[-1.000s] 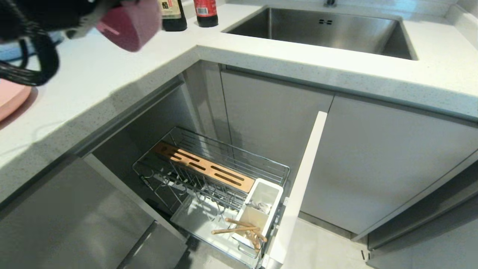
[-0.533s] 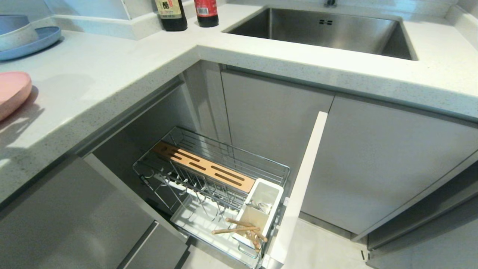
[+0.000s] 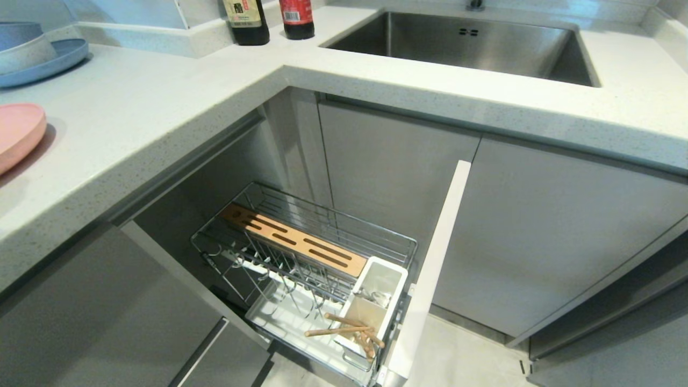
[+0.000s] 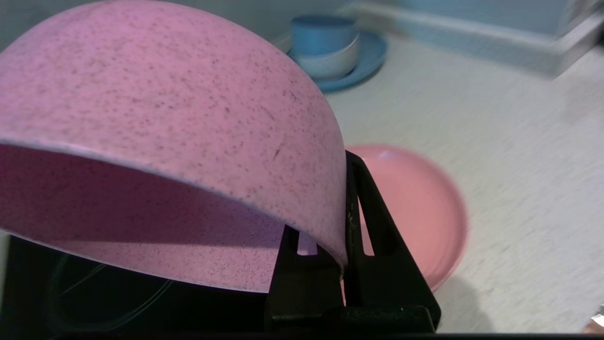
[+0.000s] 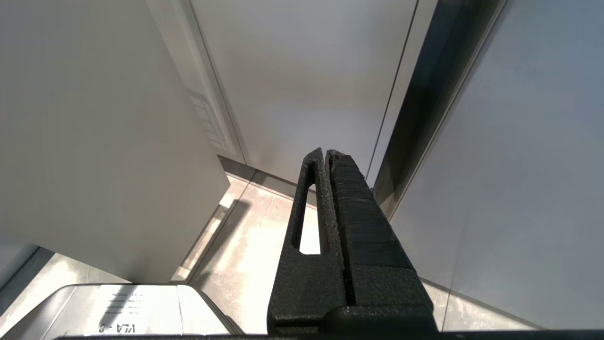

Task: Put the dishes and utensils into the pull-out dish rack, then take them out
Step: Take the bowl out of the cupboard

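My left gripper (image 4: 342, 208) is shut on the wall of the small pink bowl (image 4: 155, 118), one finger inside and one outside, and holds it tilted above the counter. The arm is outside the head view. Below it lies the flat pink plate (image 4: 415, 208), which also shows at the counter's left edge (image 3: 16, 131). The pull-out dish rack (image 3: 376, 228) stands drawn out of the low cabinet, its plate prongs bare. Wooden chopsticks (image 3: 344, 327) lean out of its white utensil cup (image 3: 379, 290). My right gripper (image 5: 327, 152) is shut on nothing, parked low by the cabinet fronts.
A blue plate with stacked bowls (image 3: 59, 59) sits at the counter's far left. Two bottles (image 3: 247, 21) stand beside the steel sink (image 3: 473, 43). The rack's white front panel (image 3: 435, 258) juts out to the right of the rack.
A second ago the left arm with the pink bowl showed at the head view's top left. It has swung out of that view to the left; the rack is unchanged.
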You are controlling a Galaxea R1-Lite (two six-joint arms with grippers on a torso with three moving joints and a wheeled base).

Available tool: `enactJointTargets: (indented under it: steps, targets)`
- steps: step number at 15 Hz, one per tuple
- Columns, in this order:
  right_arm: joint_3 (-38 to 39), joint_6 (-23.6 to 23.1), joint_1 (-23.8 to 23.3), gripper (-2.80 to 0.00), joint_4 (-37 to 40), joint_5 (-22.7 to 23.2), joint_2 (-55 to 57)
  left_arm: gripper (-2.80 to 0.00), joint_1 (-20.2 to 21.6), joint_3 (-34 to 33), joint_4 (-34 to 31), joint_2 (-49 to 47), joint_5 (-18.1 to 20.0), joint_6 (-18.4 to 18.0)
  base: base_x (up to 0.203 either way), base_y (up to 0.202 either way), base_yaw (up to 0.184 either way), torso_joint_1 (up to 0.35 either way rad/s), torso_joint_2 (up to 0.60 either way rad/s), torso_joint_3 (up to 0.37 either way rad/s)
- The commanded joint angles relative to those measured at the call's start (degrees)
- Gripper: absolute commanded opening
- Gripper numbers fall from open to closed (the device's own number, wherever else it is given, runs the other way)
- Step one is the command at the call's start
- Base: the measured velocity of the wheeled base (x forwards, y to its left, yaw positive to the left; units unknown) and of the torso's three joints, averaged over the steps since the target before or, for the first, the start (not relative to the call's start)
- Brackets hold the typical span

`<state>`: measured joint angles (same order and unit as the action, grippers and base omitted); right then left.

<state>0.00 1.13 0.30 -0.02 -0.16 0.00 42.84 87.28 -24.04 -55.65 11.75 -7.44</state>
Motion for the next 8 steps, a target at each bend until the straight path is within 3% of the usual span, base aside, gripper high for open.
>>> enactJointTargets:
  steps: [1, 5, 8]
  targets:
    - [0.1, 0.0, 0.0, -2.8, -0.1, 0.0, 0.0, -2.8, 5.2, 3.1, -8.8, -1.1, 3.7, -2.7, 0.0, 0.0, 0.0, 0.0, 0.0, 0.0]
    - [0.1, 0.0, 0.0, -2.8, -0.1, 0.1, 0.0, -2.8, 5.7, 20.8, -34.6, -11.0, 5.9, -13.1, 0.0, 0.0, 0.0, 0.0, 0.0, 0.0]
    - [0.1, 0.0, 0.0, -2.8, 0.0, 0.0, 0.0, -2.8, 6.1, 24.4, -41.0, -17.2, 6.9, -19.4, 0.0, 0.0, 0.0, 0.0, 0.0, 0.0]
